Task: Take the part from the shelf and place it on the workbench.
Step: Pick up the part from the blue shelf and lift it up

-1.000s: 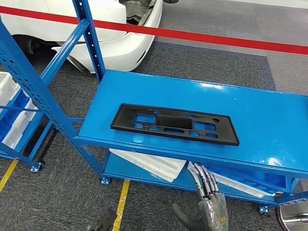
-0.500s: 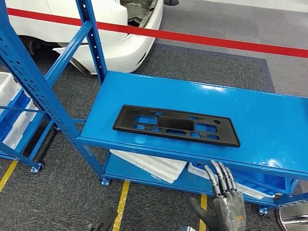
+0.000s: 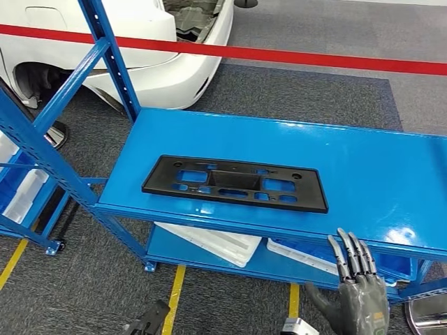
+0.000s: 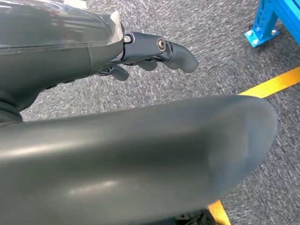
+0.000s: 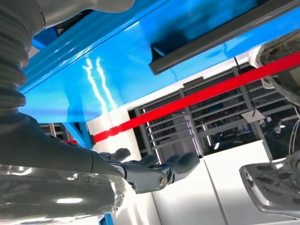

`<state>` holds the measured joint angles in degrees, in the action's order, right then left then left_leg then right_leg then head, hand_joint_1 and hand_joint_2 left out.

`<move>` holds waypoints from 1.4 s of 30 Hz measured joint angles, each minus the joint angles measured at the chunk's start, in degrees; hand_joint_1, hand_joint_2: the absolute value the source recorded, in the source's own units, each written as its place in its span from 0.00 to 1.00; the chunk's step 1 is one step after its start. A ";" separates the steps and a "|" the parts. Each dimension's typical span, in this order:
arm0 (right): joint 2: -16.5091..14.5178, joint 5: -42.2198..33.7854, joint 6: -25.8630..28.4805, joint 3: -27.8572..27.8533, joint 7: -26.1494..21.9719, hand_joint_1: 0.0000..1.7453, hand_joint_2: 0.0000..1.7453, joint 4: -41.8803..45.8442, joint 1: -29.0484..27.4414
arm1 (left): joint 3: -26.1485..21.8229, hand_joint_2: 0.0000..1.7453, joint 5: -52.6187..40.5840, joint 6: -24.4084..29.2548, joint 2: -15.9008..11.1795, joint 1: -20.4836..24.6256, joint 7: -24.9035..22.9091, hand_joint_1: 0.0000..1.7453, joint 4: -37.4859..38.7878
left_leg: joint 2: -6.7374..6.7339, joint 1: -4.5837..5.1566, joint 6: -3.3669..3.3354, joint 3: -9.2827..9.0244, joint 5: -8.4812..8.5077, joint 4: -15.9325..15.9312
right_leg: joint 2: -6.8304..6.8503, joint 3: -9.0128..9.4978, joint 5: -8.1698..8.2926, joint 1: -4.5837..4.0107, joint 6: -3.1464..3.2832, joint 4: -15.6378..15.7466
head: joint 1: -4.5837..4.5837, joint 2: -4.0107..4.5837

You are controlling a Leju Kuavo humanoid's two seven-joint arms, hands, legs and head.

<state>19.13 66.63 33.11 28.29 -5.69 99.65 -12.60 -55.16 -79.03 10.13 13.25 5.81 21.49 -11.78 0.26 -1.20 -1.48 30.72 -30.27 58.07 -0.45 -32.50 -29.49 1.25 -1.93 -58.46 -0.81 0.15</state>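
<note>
Nothing is done yet: the black plastic part (image 3: 235,183) lies flat on the blue shelf (image 3: 369,174), untouched. Right hand (image 3: 358,286) hangs below the shelf's front edge, fingers spread, empty; left hand (image 4: 155,49) also holds nothing.

Place: it looked like a car workshop.
Signs: a white car (image 3: 158,63), blue metal shelves (image 3: 274,150), a red barrier tape (image 3: 316,57), yellow floor lines (image 3: 177,296).

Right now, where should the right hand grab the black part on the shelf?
Likely the near long edge of the black part, toward its right end, coming from the front. It lies flat near the shelf front edge, and the open right hand is just below.
</note>
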 joint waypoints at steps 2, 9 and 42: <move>0.21 0.19 -0.67 -0.80 -0.65 0.00 1.00 0.02 0.24 | 0.20 0.00 -0.03 -0.08 0.00 0.04 -0.03 0.00 0.00 | 0.00 -0.09 0.10 -0.03 0.04 -0.16 | 0.05 -0.01 -0.07 -0.15 0.23 -0.03 | 0.01 0.00; 0.95 1.42 -2.95 -2.70 -2.52 0.00 1.00 -0.17 2.10 | 0.49 0.00 -0.70 -0.18 0.00 0.33 -0.55 0.00 0.00 | 0.00 -0.33 2.10 -0.01 -0.14 -0.32 | 0.07 -0.03 -0.15 -0.39 0.37 -0.14 | 0.04 0.00; 3.47 -8.62 -29.42 5.32 -13.59 0.00 1.00 -17.14 32.06 | 4.02 0.00 -2.84 -1.68 -0.02 1.76 -2.81 0.00 0.00 | 0.01 0.16 2.12 0.04 -0.16 -0.17 | 0.14 0.03 -0.01 0.10 0.27 -0.06 | 0.07 0.00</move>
<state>22.59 58.01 3.69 33.61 -19.28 82.51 19.46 -51.13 -81.87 8.45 13.22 7.57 18.68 -11.78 0.28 -1.05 0.63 30.76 -30.43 57.90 -0.31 -32.47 -29.50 1.35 -1.66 -58.52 -0.74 0.15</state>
